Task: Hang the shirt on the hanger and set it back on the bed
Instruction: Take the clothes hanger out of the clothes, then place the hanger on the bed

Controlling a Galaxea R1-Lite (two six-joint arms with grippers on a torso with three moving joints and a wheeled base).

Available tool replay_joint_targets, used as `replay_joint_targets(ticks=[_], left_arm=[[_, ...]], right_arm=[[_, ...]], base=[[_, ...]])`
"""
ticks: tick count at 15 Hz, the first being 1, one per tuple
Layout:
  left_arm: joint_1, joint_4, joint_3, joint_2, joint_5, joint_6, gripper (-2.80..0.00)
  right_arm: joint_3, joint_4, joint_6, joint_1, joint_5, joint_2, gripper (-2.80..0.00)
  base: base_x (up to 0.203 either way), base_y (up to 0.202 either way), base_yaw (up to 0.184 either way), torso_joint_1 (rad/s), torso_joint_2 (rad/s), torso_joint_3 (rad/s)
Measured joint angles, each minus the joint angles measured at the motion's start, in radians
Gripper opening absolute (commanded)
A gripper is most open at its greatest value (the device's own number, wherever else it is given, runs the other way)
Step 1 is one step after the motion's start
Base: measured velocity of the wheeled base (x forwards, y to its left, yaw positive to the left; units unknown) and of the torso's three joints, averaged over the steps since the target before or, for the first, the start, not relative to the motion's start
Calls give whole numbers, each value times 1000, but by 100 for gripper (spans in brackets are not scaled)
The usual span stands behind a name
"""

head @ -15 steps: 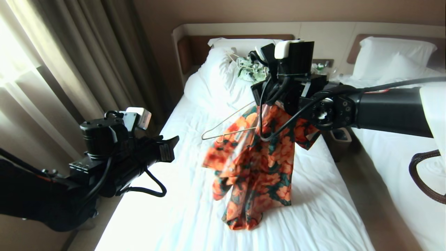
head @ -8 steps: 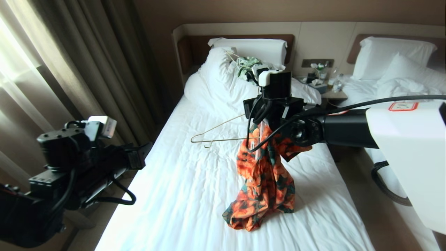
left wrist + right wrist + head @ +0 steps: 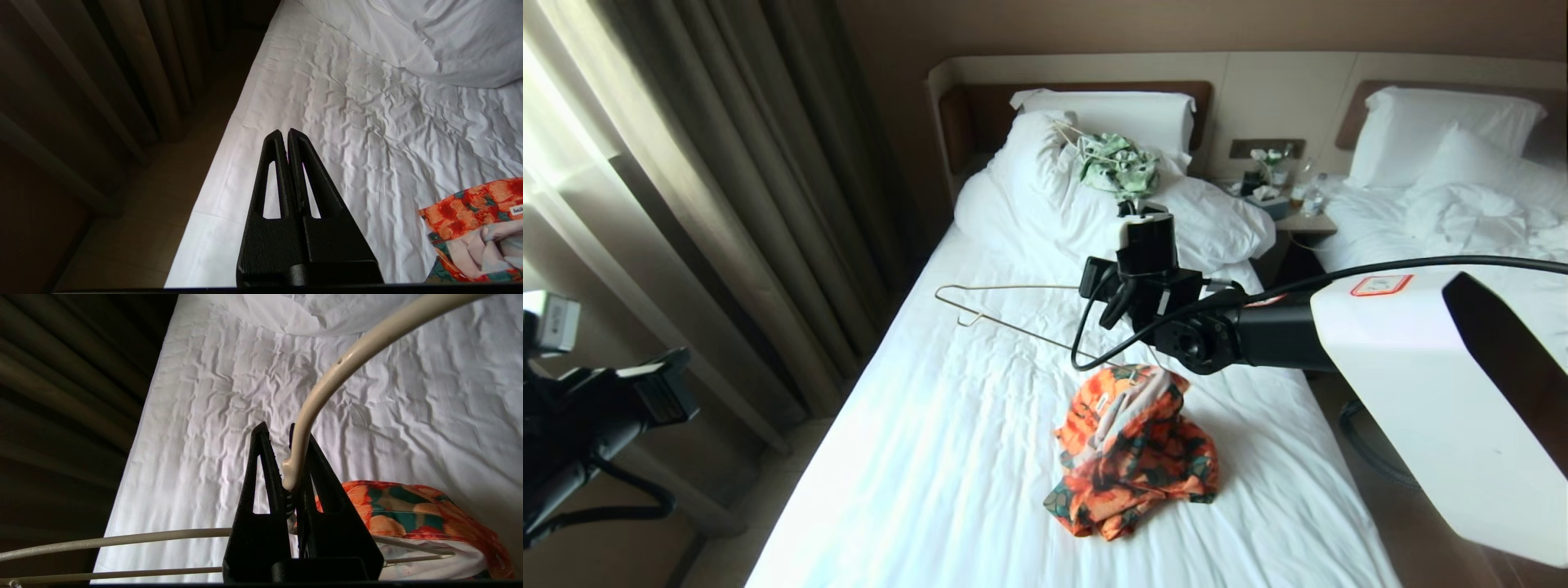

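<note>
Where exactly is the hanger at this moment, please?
The hanger is held in the air over the middle of the bed, gripped near its hook by the right end effector, with the crumpled shirt lying on the sheet below.

Daylight floods in past the curtains (image 3: 711, 163) on the left, glaring on the near white sheet of the bed (image 3: 915, 457), while both wrist views show the curtain side dark and the head view bows at its edges.

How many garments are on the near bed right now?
2: the shirt lies crumpled on the sheet mid-bed, and a pale green-and-white garment sits on the duvet by the pillows. More could be hidden under bedding.
</note>
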Motion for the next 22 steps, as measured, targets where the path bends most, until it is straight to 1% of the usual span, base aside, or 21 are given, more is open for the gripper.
replay_joint_targets(ticks=[2, 3, 4, 6, 8, 9, 12, 15, 16, 19, 20, 22], left_arm=[[14, 1, 5, -19, 14, -1, -280], [16, 2, 13, -27, 18, -2, -280], [17, 2, 21, -33, 18, -3, -280], [18, 2, 40, -42, 18, -6, -280], [18, 2, 59, -61, 18, -6, -280], [19, 3, 68, -71, 18, -6, -280], [19, 5, 93, -88, 17, -7, -280], [23, 4, 104, -91, 14, -34, -280], [23, 3, 105, -92, 12, -36, -280], [24, 3, 111, -93, 11, -38, -280], [25, 2, 116, -94, 14, -45, -280], [25, 2, 120, -95, 17, -48, -280]], right_arm=[[3, 40, 16, 15, -2, -22, -280], [7, 83, 11, 23, -9, -42, -280], [13, 154, -6, 29, -18, -63, -280], [16, 334, -79, 30, -34, -99, -280], [10, 514, -148, 26, -98, -111, -280], [6, 549, -174, 16, -118, -105, -280], [11, 563, -250, -8, -122, -47, -280], [12, 553, -267, -29, -117, 28, -280], [6, 534, -272, -33, -116, 52, -280], [-2, 436, -331, -46, -111, 117, -280], [-3, 415, -349, -49, -111, 138, 0], [-4, 408, -363, -51, -112, 170, 0]], base=[[0, 0, 0, 0, 0, 0], [0, 0, 0, 0, 0, 0], [0, 0, 0, 0, 0, 0], [0, 0, 0, 0, 0, 0], [0, 0, 0, 0, 0, 0], [0, 0, 0, 0, 0, 0], [0, 0, 0, 0, 0, 0], [0, 0, 0, 0, 0, 0], [0, 0, 0, 0, 0, 0], [0, 0, 0, 0, 0, 0], [0, 0, 0, 0, 0, 0], [0, 0, 0, 0, 0, 0]])
